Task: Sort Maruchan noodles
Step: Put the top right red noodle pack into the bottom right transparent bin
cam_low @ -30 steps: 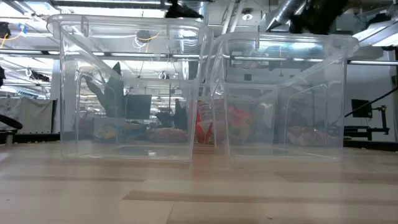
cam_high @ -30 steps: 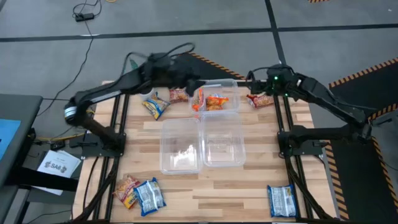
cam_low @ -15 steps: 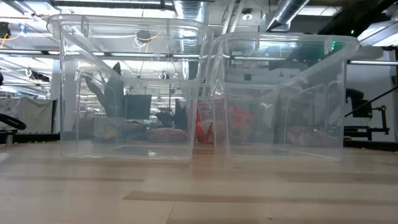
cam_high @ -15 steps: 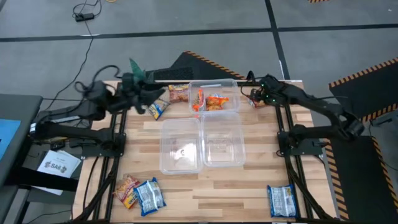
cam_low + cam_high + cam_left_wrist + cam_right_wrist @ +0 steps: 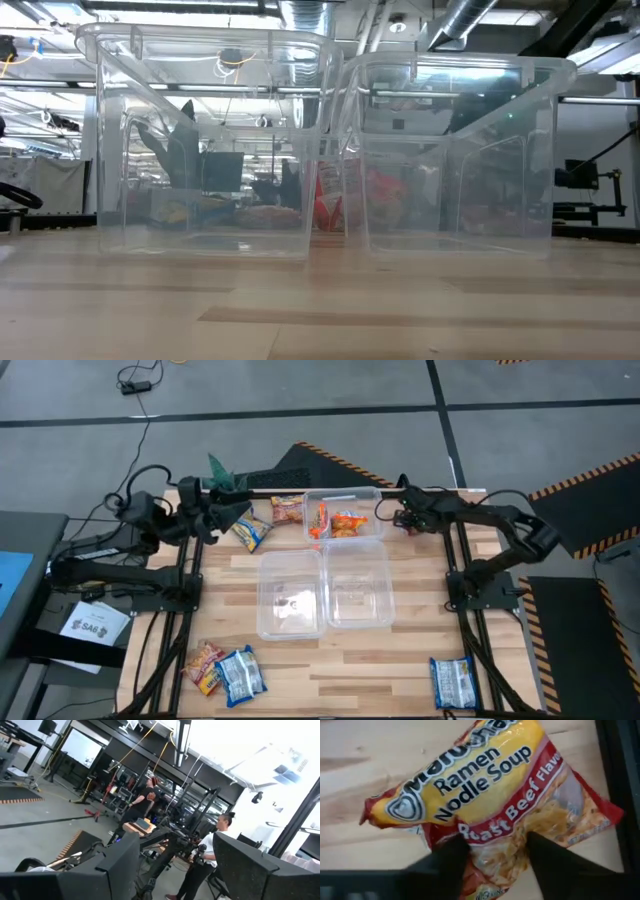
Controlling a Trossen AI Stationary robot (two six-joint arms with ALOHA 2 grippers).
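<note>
Ramen packets lie scattered on the wooden table. A red-and-yellow Roast Beef packet (image 5: pixel 485 795) lies flat at the far right (image 5: pixel 413 521). My right gripper (image 5: pixel 497 851) hangs open right over it (image 5: pixel 399 518), pointing down, one finger on each side of its middle. Orange and red packets (image 5: pixel 340 522) sit in the far clear tub (image 5: pixel 372 493). A blue-and-yellow packet (image 5: pixel 250 532) and a red one (image 5: pixel 287 510) lie far left. My left gripper (image 5: pixel 214 517) is open and holds nothing (image 5: pixel 177 845), pointing at the room. My right gripper comes down on the Roast Beef packet's middle (image 5: pixel 495 832) from above, its fingers (image 5: pixel 447 862) spread over the crinkled film. The packet lies flat on the table. Whether the fingertips touch the film, I cannot tell.
Two clear tubs (image 5: pixel 290 596) (image 5: pixel 359 590) stand side by side mid-table, also filling the low view (image 5: pixel 210 140). An orange packet (image 5: pixel 204 664) and a blue one (image 5: pixel 240 675) lie near left, another blue one (image 5: pixel 452 682) near right. A green plant (image 5: pixel 224 470) sits far left. People stand in the room (image 5: pixel 142 805).
My left arm has drawn back from over the far tub toward the table's left edge, its gripper now beside the plant. My right gripper has moved down and slightly left onto the Roast Beef packet at the far right. No packet has shifted.
</note>
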